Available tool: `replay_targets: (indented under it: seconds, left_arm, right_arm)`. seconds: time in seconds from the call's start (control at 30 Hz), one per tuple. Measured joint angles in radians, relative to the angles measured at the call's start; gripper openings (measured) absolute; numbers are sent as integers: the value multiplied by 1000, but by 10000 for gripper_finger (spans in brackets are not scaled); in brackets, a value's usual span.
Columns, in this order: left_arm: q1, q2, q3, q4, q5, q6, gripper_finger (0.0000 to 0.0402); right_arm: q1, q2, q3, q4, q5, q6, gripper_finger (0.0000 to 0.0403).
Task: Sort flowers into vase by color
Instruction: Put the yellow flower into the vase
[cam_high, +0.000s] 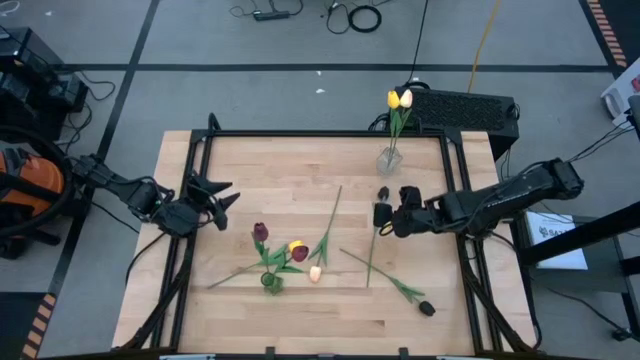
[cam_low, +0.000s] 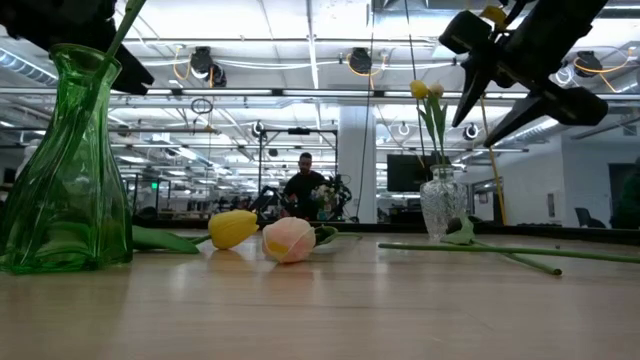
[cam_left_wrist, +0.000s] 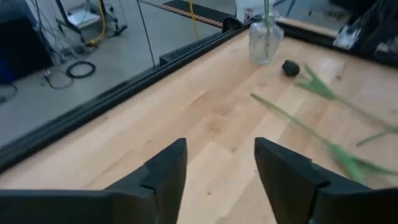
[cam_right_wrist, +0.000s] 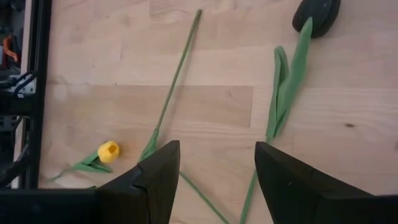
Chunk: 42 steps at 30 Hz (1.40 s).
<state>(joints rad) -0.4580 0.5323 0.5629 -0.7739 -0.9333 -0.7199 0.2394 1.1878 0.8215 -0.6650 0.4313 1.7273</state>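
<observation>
Beside the green vase (cam_high: 271, 283), loose tulips (cam_high: 316, 272) await sorting; left gripper (cam_high: 222, 203) and right gripper (cam_high: 384, 213) hover, fingers released, empty. Next: descend onto a stem.

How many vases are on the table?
2: a clear glass vase at the far edge holding a yellow and a pale tulip, and a green glass vase near the front holding a dark red tulip.
</observation>
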Motion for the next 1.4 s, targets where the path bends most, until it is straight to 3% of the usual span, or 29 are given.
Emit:
replay_targets:
  seconds: [0.37, 0.67, 0.83, 1.17, 1.4]
  left_arm:
    - [0, 0, 0, 165, 129, -63, 212]
    - [0, 98, 1, 59, 562, -292, 212]
    - [-8, 213, 1, 110, 770, -282, 212]
    - [-65, 500, 1, 189, 907, -295, 212]
    - [-133, 652, 1, 245, 911, -295, 212]
  right_arm:
    - [-1, 1, 0, 4, 8, -103, 200]
    - [-1, 0, 0, 11, 7, -199, 200]
    - [-1, 0, 0, 10, -15, -244, 200]
    - [12, 0, 0, 10, -18, -255, 200]
    - [19, 0, 0, 10, -18, -251, 200]
